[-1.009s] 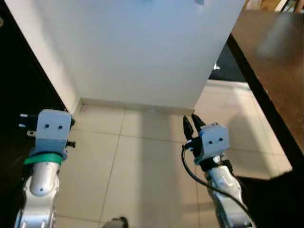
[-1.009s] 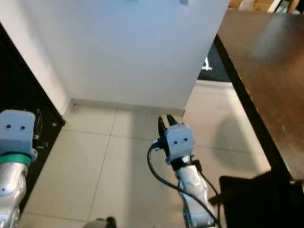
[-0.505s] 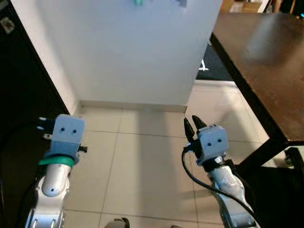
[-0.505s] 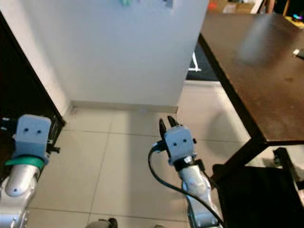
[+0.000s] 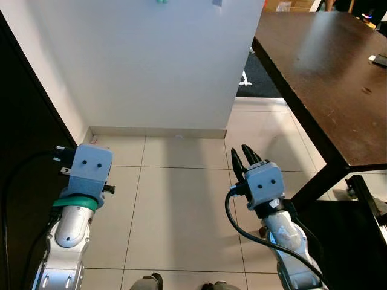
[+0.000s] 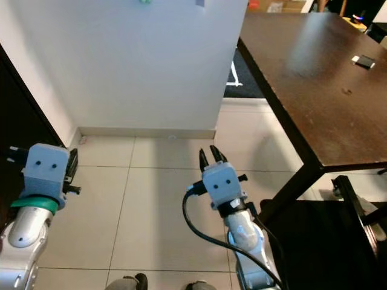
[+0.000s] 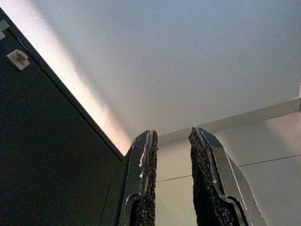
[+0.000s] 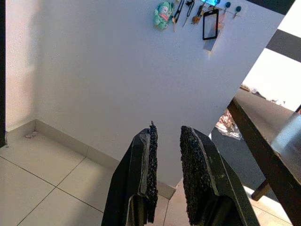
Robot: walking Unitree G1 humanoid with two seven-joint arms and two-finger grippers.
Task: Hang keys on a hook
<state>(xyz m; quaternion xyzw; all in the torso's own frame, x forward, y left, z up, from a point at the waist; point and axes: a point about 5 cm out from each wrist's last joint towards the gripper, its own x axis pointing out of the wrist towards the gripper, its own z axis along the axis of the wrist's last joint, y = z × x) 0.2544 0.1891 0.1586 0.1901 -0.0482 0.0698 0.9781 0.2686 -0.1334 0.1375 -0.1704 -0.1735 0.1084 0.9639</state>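
Over the last second the head view has swung right, baring more of the dark worktop (image 5: 314, 72), so the robot seems to be searching still; both the left gripper (image 7: 171, 155) and right gripper (image 8: 165, 155) hold jaws slightly parted, empty; several keys (image 8: 188, 8) already hang high on the white wall (image 5: 151, 66)

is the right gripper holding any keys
No, the right gripper has a bare gap between its fingers, while keys hang high on the wall.

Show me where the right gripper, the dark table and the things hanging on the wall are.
right gripper (image 8: 165, 141): right wrist view, midway between its fingertips.
dark table (image 5: 314, 54): left eye view, bare part of its top.
hanging things (image 8: 188, 10): right wrist view, middle of the row high on the white wall.
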